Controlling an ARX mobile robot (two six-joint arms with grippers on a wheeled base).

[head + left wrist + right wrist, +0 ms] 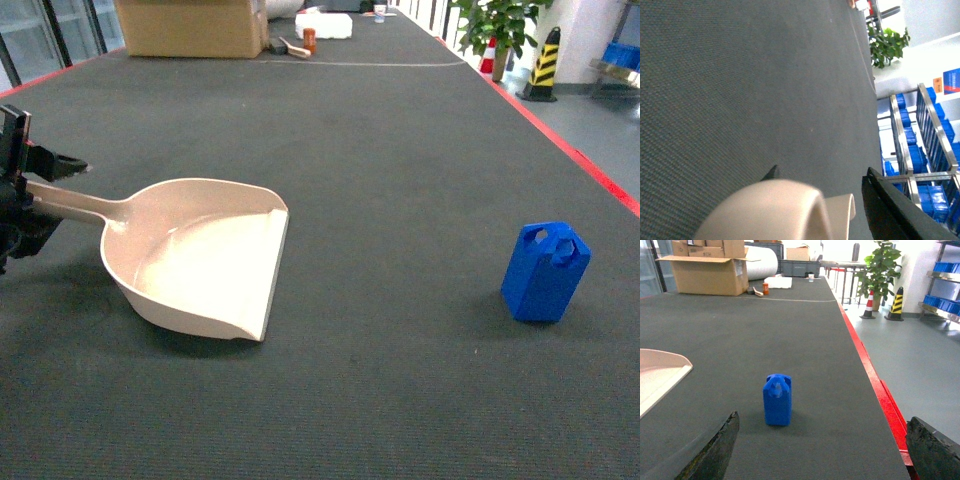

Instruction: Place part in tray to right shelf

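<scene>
The dark grey mat [400, 150] covers the whole work surface, edged by a red strip [875, 385] on the right. At its far end sit a cardboard box [190, 27], a white roll [762, 262] and a small orange item [310, 40]; off the edge stand a potted plant [880, 265] and a yellow-black post [896, 302]. Nothing lies between tray and part.

The beige-pink tray [200, 260] rests on the left, lip facing right, empty. The left gripper [22, 195] is closing on its handle at the view's edge.

The bright blue part [545, 272] stands upright well to the right, notched holes on top. The right gripper [822, 447] has its 2 fingers [715, 450] spread wide, short of the part.
</scene>
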